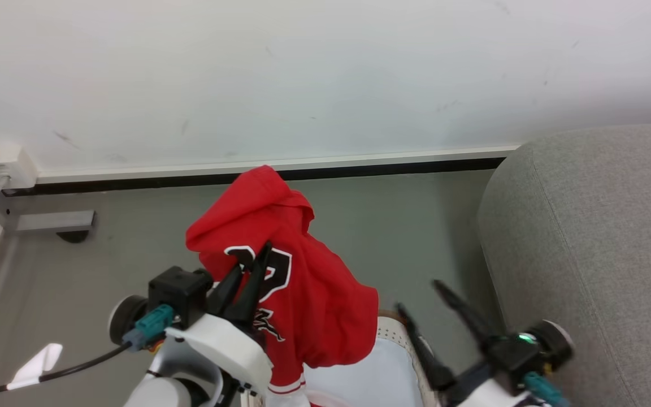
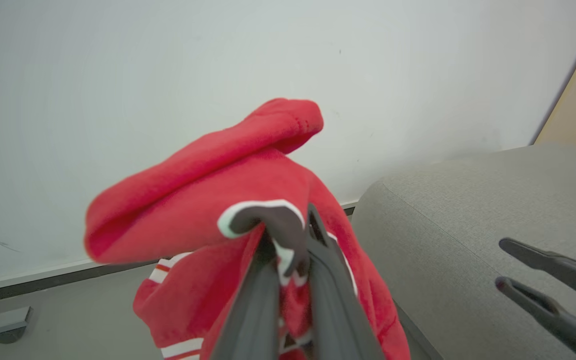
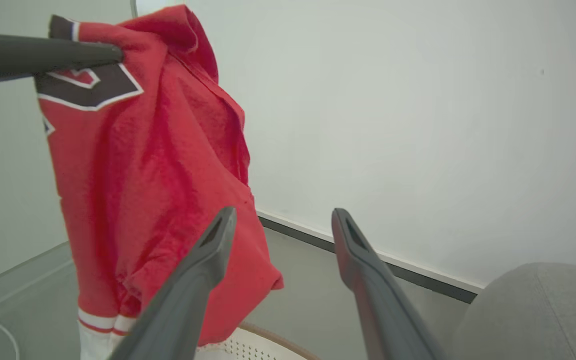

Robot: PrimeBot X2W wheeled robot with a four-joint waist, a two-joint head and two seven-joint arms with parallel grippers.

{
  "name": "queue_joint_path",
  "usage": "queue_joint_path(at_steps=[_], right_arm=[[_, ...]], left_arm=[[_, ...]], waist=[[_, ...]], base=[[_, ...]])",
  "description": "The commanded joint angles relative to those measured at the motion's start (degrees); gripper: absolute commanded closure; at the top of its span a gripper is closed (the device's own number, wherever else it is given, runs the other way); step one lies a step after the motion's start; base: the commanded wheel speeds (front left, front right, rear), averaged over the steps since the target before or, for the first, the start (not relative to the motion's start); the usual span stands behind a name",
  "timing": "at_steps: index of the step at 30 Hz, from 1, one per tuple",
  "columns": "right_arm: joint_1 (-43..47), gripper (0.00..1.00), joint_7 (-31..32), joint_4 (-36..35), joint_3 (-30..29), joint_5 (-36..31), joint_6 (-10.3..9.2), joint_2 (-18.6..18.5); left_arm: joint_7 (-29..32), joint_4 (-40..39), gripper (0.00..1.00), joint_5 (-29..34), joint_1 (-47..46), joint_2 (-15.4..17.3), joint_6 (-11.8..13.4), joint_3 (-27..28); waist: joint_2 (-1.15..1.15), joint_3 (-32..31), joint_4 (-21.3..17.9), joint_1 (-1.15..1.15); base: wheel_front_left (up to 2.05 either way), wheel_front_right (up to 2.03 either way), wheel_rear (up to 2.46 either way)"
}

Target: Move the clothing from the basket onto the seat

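**Jersey dangling over the basket**

We've got the red jersey [image 1: 308, 294] hanging just above the laundry basket [image 1: 396, 330]. The left gripper [image 1: 255, 257] has its jaws pinched shut on the black numeral. The right gripper [image 1: 417, 295] hovers over the basket, jaws wide apart, holding nothing. The grey seat [image 1: 597, 237] sits right of the basket.

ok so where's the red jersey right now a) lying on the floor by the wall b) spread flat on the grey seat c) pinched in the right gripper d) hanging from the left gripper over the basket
d: the left gripper is shut on the jersey at its black numeral and the cloth hangs over the basket, apart from the seat, while the right gripper is open and holds nothing.
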Motion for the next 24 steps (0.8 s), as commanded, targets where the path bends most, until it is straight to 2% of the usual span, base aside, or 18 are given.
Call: queue_joint_path(at_steps=[1, 8, 18, 22, 23, 24], right_arm=[[-2.5, 0.0, 0.0, 0.1, 4.3, 1.6, -0.12, -0.8], [-10.6, 0.0, 0.0, 3.3, 16.0, 6.0, -0.12, -0.4], [-17.1, 0.0, 0.0, 12.3, 22.5, 12.9, -0.12, 1.1], [-18.6, 0.0, 0.0, 15.2, 25.4, 19.6, -0.12, 1.8], [-18.7, 0.53, 0.0, 16.0, 26.9, 21.8, -0.12, 1.9], [-19.0, 1.0, 0.0, 16.2, 28.0, 24.1, -0.12, 2.0]], left_arm=[[0.1, -0.3, 1.0, 0.3, -0.5, -0.4, 0.2, -0.4], [0.3, 0.2, 1.0, 0.7, -1.1, -1.4, -0.3, -2.4], [1.4, -0.2, 1.0, 0.0, -1.9, -3.2, -2.2, -6.2], [2.2, -0.4, 1.0, -1.8, -1.8, -4.5, -3.8, -7.8], [2.4, -0.3, 1.0, -2.1, -1.9, -4.5, -4.0, -8.1], [2.5, -0.1, 1.0, -2.3, -2.0, -4.5, -4.2, -8.2]], waist=[[0.0, -0.1, 0.2, 0.01], [0.0, -0.5, 0.9, 0.01], [0.0, -1.2, 2.2, 0.01], [0.0, -1.5, 2.8, 0.01], [0.0, -1.6, 2.9, 0.01], [0.0, -1.6, 3.0, 0.01]], base=[[0.0, 0.0, 0.0], [0.0, 0.0, 0.0], [0.0, 0.0, 0.0], [0.0, 0.0, 0.0], [0.0, 0.0, 0.0], [0.0, 0.0, 0.0]])
